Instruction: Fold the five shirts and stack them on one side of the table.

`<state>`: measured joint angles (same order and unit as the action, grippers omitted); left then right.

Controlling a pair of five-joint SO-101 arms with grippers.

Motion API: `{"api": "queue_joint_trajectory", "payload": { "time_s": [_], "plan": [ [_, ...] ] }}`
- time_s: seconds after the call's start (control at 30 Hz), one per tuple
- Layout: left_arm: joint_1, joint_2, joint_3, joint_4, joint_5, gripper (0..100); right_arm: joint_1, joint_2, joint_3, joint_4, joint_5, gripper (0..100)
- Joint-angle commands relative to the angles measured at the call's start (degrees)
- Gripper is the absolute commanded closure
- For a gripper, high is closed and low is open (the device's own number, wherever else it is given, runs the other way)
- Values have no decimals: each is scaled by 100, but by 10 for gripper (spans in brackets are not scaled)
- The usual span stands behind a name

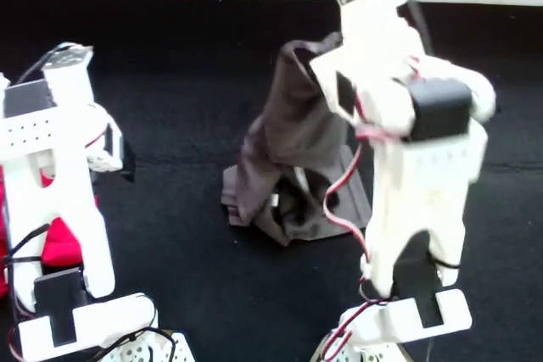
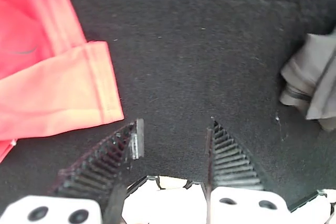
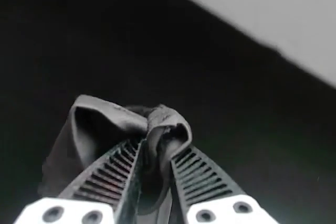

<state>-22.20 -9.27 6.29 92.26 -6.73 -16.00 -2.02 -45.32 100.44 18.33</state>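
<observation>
Pinching the grey shirt (image 1: pixel 288 142), the right jaws hold its top above the worktop (image 1: pixel 170 158), its hem resting there. Left jaws, spread and empty, hover beside the red shirt (image 2: pixel 47 87).

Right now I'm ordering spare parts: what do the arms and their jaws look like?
Both the left arm and right arm have white shells with black motor blocks. Red and black cables loop along them. The jaws are black, wedge-shaped, with ribbed faces, on white mounts with screw holes.

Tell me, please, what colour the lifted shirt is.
Dark brownish-grey shirt; the high view shows it best.
</observation>
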Motion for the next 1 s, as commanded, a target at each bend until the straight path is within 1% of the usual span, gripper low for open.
{"api": "queue_joint_trajectory", "payload": {
  "time_s": [0.0,0.1,0.17,0.23,0.3,0.37,0.47,0.57,0.73,0.97],
  "plan": [
    [330,-180,-22,-79,-18,797,541,-84,1886,-119,70,991],
    [611,-171,4,-299,220,796,1015,-127,3240,-655,70,991],
    [822,-171,92,-677,431,794,1376,-127,3855,-1033,79,991],
    [1077,-171,215,-1108,527,794,1771,-127,4189,-1279,141,991],
    [1411,-66,303,-1451,624,794,2123,-127,4400,-1358,457,991],
    [1771,233,303,-1662,695,793,2431,-127,4576,-1341,756,991],
    [2308,936,277,-2084,800,793,2826,-136,4822,-1341,1011,991],
    [2712,1692,-136,-2347,1020,793,3037,-136,4971,-1341,1073,991],
    [3143,2686,-1455,-2312,1512,793,3099,-136,5235,-1358,1073,991],
    [3538,3565,-2615,-1960,1521,793,3099,-136,5305,-1341,1073,991]
  ]
}}
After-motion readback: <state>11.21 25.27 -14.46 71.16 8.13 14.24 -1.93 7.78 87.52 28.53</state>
